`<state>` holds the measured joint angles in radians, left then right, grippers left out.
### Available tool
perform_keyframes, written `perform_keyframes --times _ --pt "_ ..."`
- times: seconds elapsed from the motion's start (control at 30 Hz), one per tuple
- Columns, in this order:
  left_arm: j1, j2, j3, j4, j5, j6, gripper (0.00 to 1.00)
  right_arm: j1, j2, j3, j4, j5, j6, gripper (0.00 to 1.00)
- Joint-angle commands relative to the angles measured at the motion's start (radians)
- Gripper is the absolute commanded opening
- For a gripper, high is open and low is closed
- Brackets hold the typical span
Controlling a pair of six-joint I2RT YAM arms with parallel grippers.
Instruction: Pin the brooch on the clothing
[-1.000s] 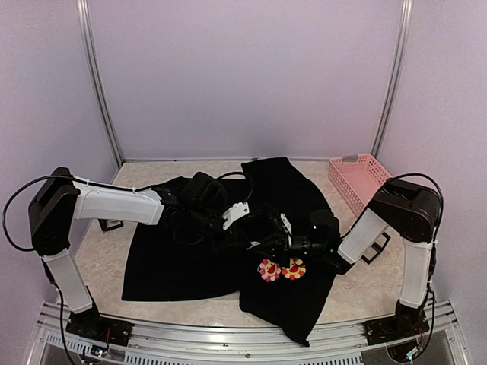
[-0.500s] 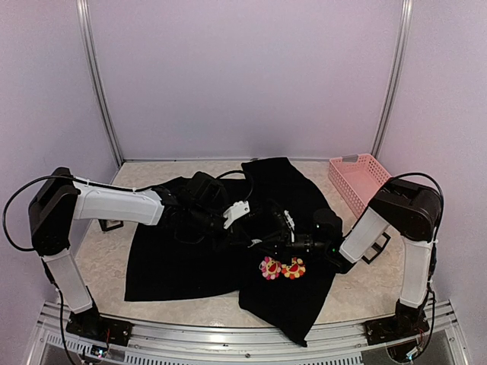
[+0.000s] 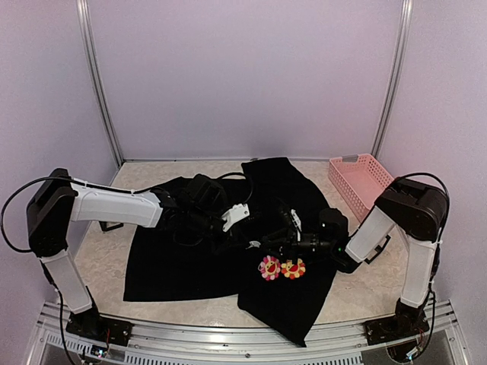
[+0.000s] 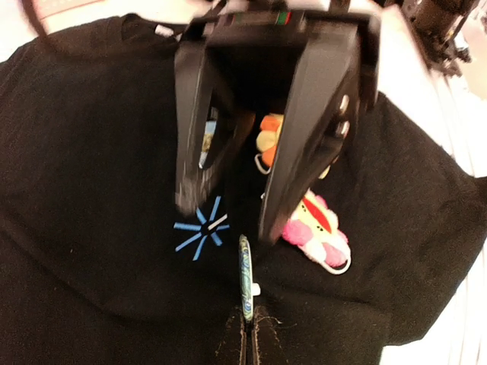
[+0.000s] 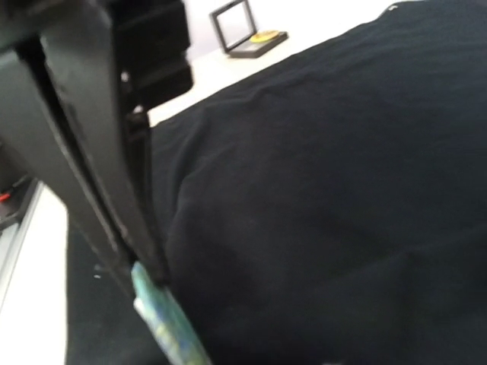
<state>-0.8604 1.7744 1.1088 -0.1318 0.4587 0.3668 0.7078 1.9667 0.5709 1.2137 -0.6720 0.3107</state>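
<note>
Shirt: The black shirt (image 3: 175, 258) lies rumpled across the desk (image 3: 99, 262), with one flap hanging toward the lower centre of the overhead frame.
Flower badges: A pink badge (image 3: 268, 269) and an orange badge (image 3: 293, 268) sit side by side on the shirt front, just below where the two arms meet.
Brooch: Seen edge-on at lower centre of the left wrist view, the thin blue-green brooch (image 4: 244, 280) stands over the cloth just beside the light-blue star mark (image 4: 199, 232).
Left tool (image 4: 249, 327): Clenched on the brooch's lower edge.
Right tool (image 4: 228, 219): Released, its jaws apart just above the brooch and gripping nothing.
Risk, brooch: Pinched by one thin edge only, the brooch could twist or slip free if the cloth tugs at it. Whether its pin has pierced the fabric cannot be told.
Risk, cloth: The loose folds may lift with either arm, so the pin could catch a mere wrinkle or miss altogether.
Risk, arms: The two tools stand very close together, and a careless move could knock them together or snag the badges.
Black case: A small open case (image 5: 247, 34) sits on the desk beyond the shirt, at upper centre of the right wrist view. It holds a yellow-orange item (image 5: 266, 36) too small to identify.
Pink basket (image 3: 358, 179): At upper right of the overhead frame, just beside the shirt's edge. Nothing can be made out inside it.
</note>
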Motion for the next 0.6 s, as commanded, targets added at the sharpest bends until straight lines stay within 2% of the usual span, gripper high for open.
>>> perform_keyframes --times 0.0,0.17,0.3,0.37,0.43,0.57 --pt "-0.039 -0.041 -0.025 -0.036 -0.179 0.049 0.0 -0.027 -0.121 -0.043 -0.086 0.044 -0.067 0.43" --pt "-0.122 -0.05 -0.041 -0.067 -0.347 0.125 0.01 -0.031 -0.233 -0.005 -0.403 0.199 -0.108 0.45" --pt "-0.198 -0.038 -0.022 -0.165 -0.429 0.158 0.17 -0.033 -0.28 0.067 -0.697 0.457 -0.08 0.42" --pt "-0.238 -0.03 0.014 -0.238 -0.426 0.146 0.24 -0.032 -0.286 0.11 -0.835 0.597 -0.054 0.39" --pt "-0.26 -0.025 0.063 -0.322 -0.361 0.117 0.29 -0.035 -0.283 0.153 -0.952 0.715 -0.018 0.32" --pt "-0.278 -0.022 0.113 -0.439 -0.341 0.036 0.28 -0.054 -0.279 0.191 -1.082 0.807 0.044 0.22"
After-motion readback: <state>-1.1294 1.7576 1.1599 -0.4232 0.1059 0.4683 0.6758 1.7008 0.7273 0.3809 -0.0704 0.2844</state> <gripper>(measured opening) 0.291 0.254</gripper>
